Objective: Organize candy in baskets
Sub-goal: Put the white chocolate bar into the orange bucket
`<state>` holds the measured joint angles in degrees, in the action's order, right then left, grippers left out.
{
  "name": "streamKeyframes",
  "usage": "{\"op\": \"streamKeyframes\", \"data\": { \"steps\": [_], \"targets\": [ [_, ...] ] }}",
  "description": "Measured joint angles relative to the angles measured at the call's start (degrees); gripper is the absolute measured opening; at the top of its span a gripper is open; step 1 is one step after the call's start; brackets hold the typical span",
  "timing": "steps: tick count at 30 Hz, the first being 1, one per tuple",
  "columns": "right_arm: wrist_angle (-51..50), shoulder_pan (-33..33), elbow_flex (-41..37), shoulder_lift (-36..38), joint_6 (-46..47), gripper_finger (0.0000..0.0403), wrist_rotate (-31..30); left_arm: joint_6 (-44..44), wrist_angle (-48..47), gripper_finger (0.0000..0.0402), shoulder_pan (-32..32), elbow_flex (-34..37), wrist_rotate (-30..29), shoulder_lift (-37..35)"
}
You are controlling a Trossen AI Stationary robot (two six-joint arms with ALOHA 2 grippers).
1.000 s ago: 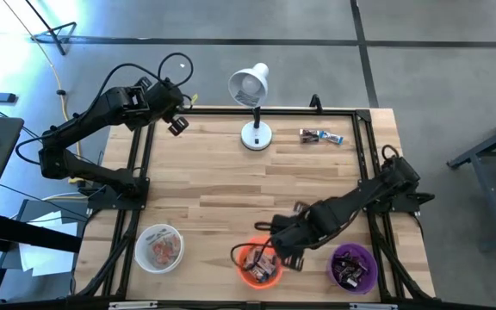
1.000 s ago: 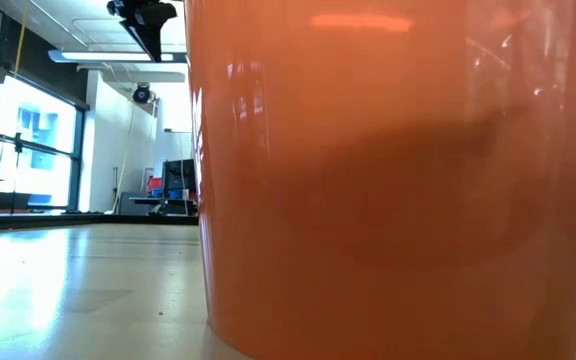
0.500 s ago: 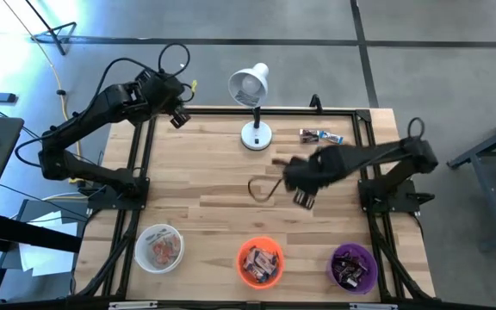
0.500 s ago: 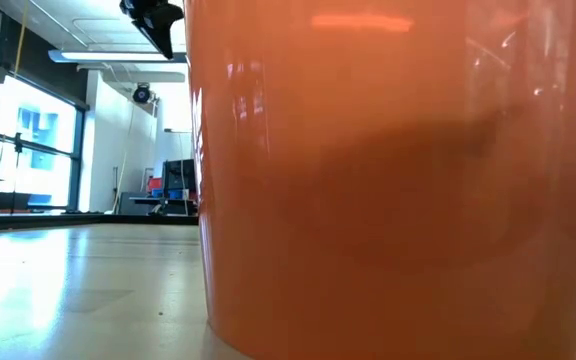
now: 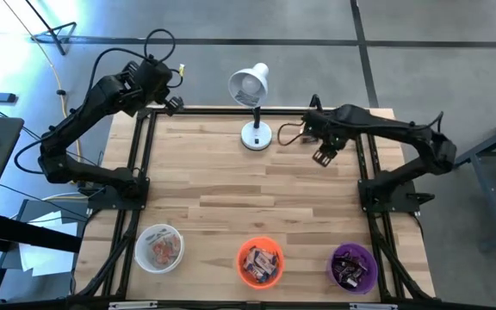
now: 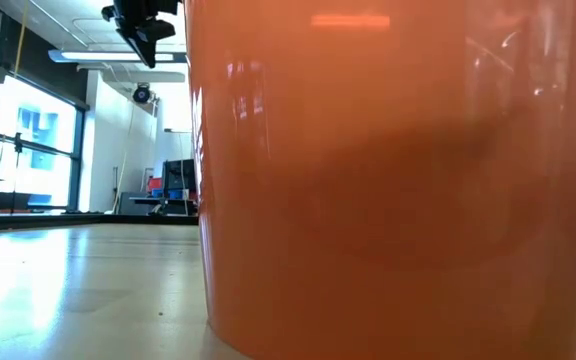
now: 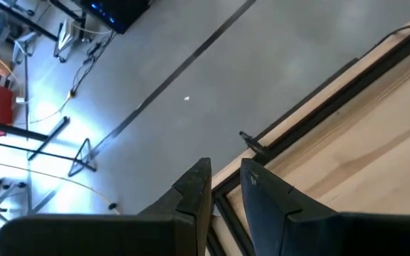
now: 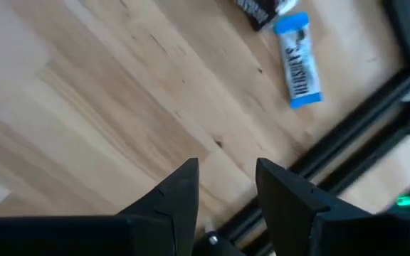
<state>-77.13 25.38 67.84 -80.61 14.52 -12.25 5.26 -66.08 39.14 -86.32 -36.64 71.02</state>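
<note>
Three baskets stand along the table's near edge: a white one (image 5: 159,248), an orange one (image 5: 259,262) and a purple one (image 5: 353,267), each with candy inside. A blue candy (image 8: 297,60) and a dark candy (image 8: 258,8) lie flat on the wood near the far right corner. My right gripper (image 5: 322,157) (image 8: 226,174) hangs open above the table just short of them, pointing down with nothing between its fingers. My left gripper (image 5: 173,103) (image 7: 226,171) is raised over the far left corner, its fingers a little apart and empty.
A white desk lamp (image 5: 252,103) stands at the middle of the far edge, between the two arms. A black frame (image 5: 231,109) runs round the tabletop. The orange basket's wall (image 6: 398,180) fills most of the low view.
My right gripper has swept from the orange basket at the near edge across the table to the far right, and now hangs by the loose candies there. My left gripper has swung a little further out over the far left corner. The baskets have stayed in place.
</note>
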Motion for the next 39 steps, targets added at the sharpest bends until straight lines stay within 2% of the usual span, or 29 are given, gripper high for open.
{"op": "streamKeyframes", "data": {
  "steps": [4,8,13,21,30,39],
  "targets": [
    [7.11,7.72,-5.1,0.08,-4.27,0.0133,5.72,-0.09,0.0,0.0064,0.28,0.0,0.02,0.0],
    [12.26,13.02,-7.02,-0.32,-6.49,0.0133,9.59,-0.09,0.0,0.0064,0.28,0.0,0.02,0.02],
    [14.35,17.96,-7.24,-0.3,-13.23,0.0143,9.96,-1.95,0.0,0.0064,0.28,0.0,0.02,0.02],
    [14.89,25.6,-7.24,-3.62,-21.87,0.0196,9.72,-7.18,-0.03,0.0064,0.28,0.0,0.02,0.04],
    [17.88,25.88,-7.24,-10.89,-39.76,0.0197,8.06,-9.68,-0.04,0.0064,0.25,0.0,0.02,0.04],
    [20.81,23.85,-7.24,-14.81,-42.7,0.0197,3.0,-9.75,-0.04,0.0064,0.25,0.0,0.04,0.04]
  ]
}}
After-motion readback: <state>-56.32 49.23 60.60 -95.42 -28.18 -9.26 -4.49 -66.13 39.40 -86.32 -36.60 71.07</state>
